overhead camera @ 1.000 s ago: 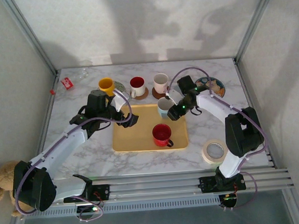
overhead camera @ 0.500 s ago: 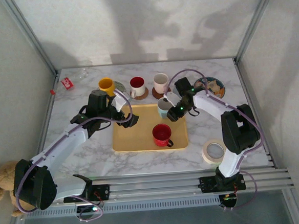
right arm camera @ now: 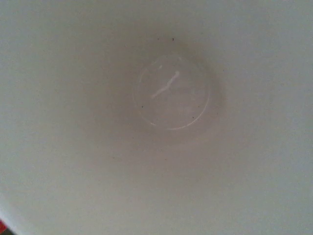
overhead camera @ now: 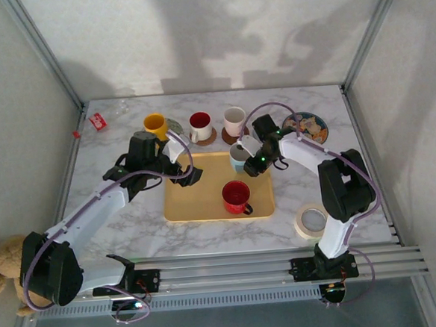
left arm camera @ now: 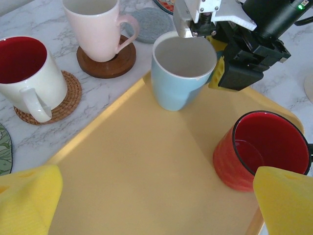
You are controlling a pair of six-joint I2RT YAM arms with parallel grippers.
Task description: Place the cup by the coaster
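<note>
A light blue cup [overhead camera: 239,156] [left arm camera: 183,73] stands upright at the back right corner of the yellow tray [overhead camera: 198,202] [left arm camera: 137,171]. My right gripper [overhead camera: 254,159] [left arm camera: 215,68] is at its right side, one yellow pad [left arm camera: 218,73] against the outer wall and the other finger hidden. The right wrist view looks down into the cup's pale inside [right arm camera: 171,98]. A bare grey coaster [left arm camera: 146,24] lies just behind the tray. My left gripper [overhead camera: 189,175] [left arm camera: 156,196] hangs open over the tray's left half, holding nothing.
A red cup [overhead camera: 236,197] [left arm camera: 264,152] sits on the tray's right. Behind the tray stand a yellow mug [overhead camera: 155,125], a red-lined mug [overhead camera: 199,123] and a white mug [overhead camera: 234,120] on coasters. A patterned coaster [overhead camera: 305,125] lies back right, a tape roll [overhead camera: 310,221] front right.
My right arm has drawn in a little toward the blue cup. The left arm and the cups have not moved.
</note>
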